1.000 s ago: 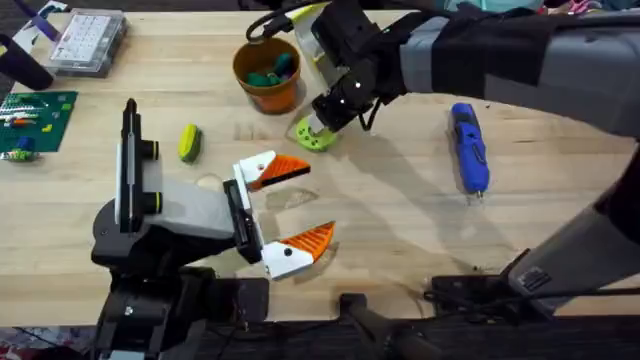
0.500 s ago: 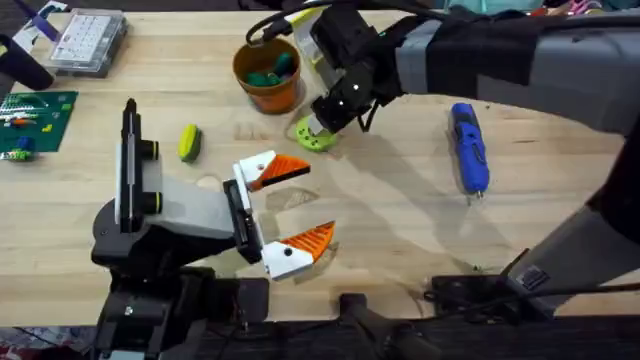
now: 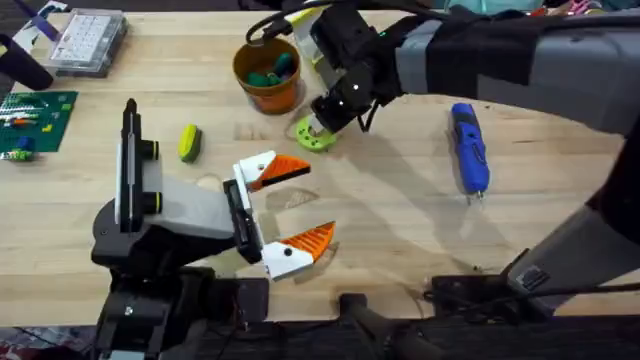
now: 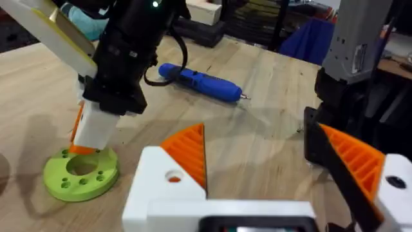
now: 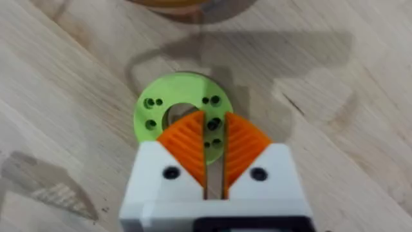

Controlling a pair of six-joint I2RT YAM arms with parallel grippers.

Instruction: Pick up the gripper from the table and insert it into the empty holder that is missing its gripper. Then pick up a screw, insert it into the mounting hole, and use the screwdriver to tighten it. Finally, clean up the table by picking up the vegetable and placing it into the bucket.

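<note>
Vegetable lies apart; right gripper pinches ring.

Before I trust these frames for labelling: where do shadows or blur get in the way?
Overhead: the right arm's near link is large, dark and blurred; its shadow darkens the table beside the screwdriver. Right wrist: the hand shades the table beyond the lime-green ring. Left wrist: the background is soft.

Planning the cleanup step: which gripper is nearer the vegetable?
Left. The left gripper sits open just beside the vegetable; the right gripper is farther, over the green ring.
</note>
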